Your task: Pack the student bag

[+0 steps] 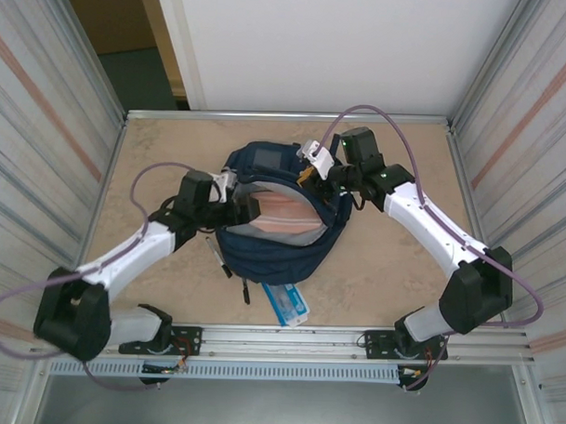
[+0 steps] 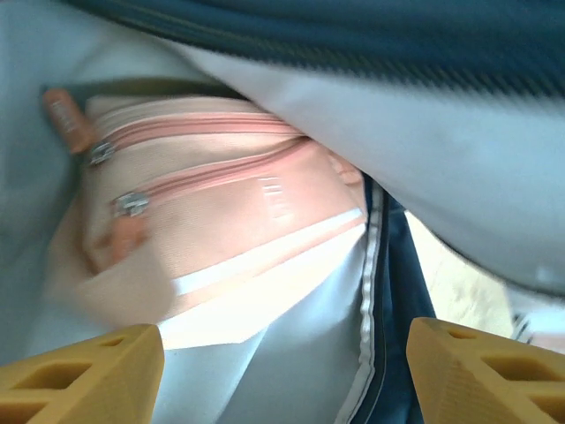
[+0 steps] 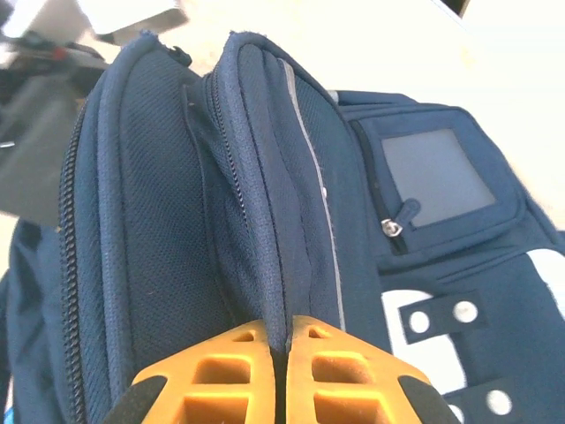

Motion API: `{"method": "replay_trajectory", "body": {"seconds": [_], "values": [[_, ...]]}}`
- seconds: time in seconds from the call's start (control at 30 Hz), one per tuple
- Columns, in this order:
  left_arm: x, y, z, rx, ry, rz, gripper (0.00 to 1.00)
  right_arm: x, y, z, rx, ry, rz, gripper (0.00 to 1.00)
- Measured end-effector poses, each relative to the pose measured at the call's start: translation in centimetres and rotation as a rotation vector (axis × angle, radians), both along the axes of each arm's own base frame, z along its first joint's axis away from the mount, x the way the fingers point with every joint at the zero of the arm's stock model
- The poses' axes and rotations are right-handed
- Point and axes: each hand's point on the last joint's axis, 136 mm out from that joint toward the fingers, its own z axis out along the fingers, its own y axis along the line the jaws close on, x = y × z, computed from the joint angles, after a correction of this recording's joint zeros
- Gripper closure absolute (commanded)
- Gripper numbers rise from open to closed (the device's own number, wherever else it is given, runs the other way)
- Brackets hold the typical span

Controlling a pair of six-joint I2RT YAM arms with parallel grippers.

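While the right gripper (image 3: 281, 344) pinches a student bag (image 3: 159, 221) fold
the left gripper (image 2: 282, 375) gapes at its mouth (pink pouch (image 2: 221, 230) lying just ahead)

Blocked inside student bag (image 1: 263, 253) by pink pouch (image 1: 278, 212), at 9 o'clock rim by left tool (image 1: 239, 203), at 1 o'clock rim by right tool (image 1: 309, 173). Passable over table (image 1: 393, 262) at 3 o'clock; blue packet (image 1: 287, 303) at 6.

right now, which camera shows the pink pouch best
Left wrist: the pink pouch lies close inside the student bag, both zips clear. Top external gives a small pink patch in the opening; right wrist faces the bag's outside.
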Motion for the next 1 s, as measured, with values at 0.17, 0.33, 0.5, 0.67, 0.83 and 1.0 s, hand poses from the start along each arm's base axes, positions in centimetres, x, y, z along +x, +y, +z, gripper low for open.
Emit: {"method": "replay_trajectory", "body": {"seconds": [0.17, 0.33, 0.5, 0.67, 0.83, 1.0], "values": [[-1.7, 2.5, 1.5, 0.096, -0.169, -0.036, 0.27, -0.2, 0.7, 0.6, 0.011, -0.018, 0.041, 1.0], [-1.2, 3.9, 3.2, 0.166, -0.294, -0.028, 0.29, -0.2, 0.9, 0.5, 0.0, -0.033, 0.044, 1.0], [0.4, 3.0, 4.4, 0.161, -0.317, -0.054, 0.31, 0.6, 0.5, 0.2, -0.025, -0.052, 0.014, 1.0], [1.5, 0.9, 5.7, 0.109, -0.323, -0.145, 0.32, 1.7, 0.2, 1.1, -0.018, -0.067, -0.006, 1.0], [-0.2, -1.1, 10.2, 0.136, -0.641, -0.326, 0.29, 2.6, -0.3, 3.3, 0.031, -0.081, -0.028, 1.0], [0.1, -1.5, 12.7, 0.306, -0.949, -0.407, 0.27, 3.2, -0.9, 3.4, 0.044, -0.077, -0.029, 1.0]]}}
